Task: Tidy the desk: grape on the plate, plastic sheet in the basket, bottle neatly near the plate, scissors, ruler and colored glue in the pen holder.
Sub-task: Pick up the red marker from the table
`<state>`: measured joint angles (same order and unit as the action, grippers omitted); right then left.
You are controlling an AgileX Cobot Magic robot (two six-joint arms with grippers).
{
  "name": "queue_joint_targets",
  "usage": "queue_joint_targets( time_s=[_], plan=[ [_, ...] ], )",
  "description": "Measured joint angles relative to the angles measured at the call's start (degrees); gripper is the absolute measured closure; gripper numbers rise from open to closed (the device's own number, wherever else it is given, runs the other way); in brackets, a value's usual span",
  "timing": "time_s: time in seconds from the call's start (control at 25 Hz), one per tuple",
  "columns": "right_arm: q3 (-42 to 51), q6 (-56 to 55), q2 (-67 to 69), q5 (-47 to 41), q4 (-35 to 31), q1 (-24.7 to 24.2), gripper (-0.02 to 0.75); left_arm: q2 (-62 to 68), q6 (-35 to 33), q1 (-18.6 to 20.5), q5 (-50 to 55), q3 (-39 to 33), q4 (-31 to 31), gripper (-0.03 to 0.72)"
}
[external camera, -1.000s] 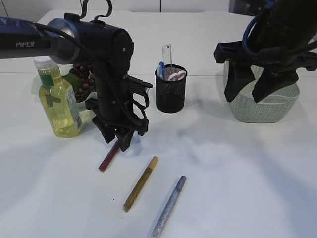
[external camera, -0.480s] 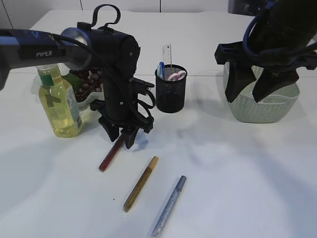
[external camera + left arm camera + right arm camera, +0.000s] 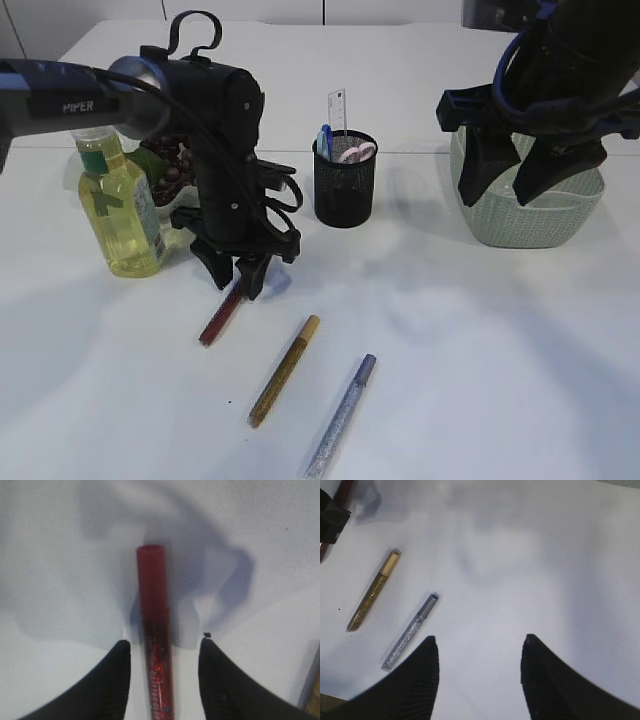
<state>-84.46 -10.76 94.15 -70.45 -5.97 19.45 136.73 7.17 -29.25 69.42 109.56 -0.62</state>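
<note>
left hand (image 3: 240, 284): had dropped lower than a second earlier, unclenched, straddling red glue pen (image 3: 221, 315) flat on surface (image 3: 480, 350) | right hand (image 3: 512, 192): unchanged, unclenched, empty, at basket (image 3: 530, 225)

Bottle (image 3: 120, 205) stands at the left of the counter (image 3: 480, 350), plate (image 3: 165, 200) just behind it. Pen holder (image 3: 345, 180) sits mid-back, basket (image 3: 530, 215) far right. Three glue pens lie up front in a row: one (image 3: 222, 314) leftmost, another (image 3: 285, 370) in the middle, the last (image 3: 341, 415) rightmost and nearest.

grapes (image 3: 172, 152) mostly hidden, red glue (image 3: 155, 640) cropped
</note>
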Motion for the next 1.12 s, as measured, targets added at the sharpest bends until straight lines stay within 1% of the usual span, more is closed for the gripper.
queue_joint_targets(
  time_s=[0.52,0.6,0.68,0.92,1.0,1.12],
  plan=[
    [0.0,0.35,0.0,0.0,0.55,0.0,0.32,1.46,0.0,0.0,0.0,0.04,-0.62,0.376],
    [0.0,0.42,0.0,0.0,0.55,0.0,0.32,1.46,0.0,0.0,0.03,0.04,-0.62,0.387],
    [0.0,0.42,0.0,0.0,0.59,0.0,0.319,1.46,-0.12,0.0,0.12,0.04,-0.62,0.416],
    [0.0,0.47,0.0,0.0,0.68,0.0,0.32,1.66,-0.85,0.0,0.12,0.13,-0.62,0.582],
    [0.0,0.56,0.0,-0.11,0.68,0.0,0.319,1.66,-0.98,0.0,0.12,0.31,-0.62,0.612],
    [0.0,0.56,0.0,-0.11,0.68,0.0,0.32,1.79,-1.82,0.0,0.15,0.42,-0.62,0.628]
  ],
)
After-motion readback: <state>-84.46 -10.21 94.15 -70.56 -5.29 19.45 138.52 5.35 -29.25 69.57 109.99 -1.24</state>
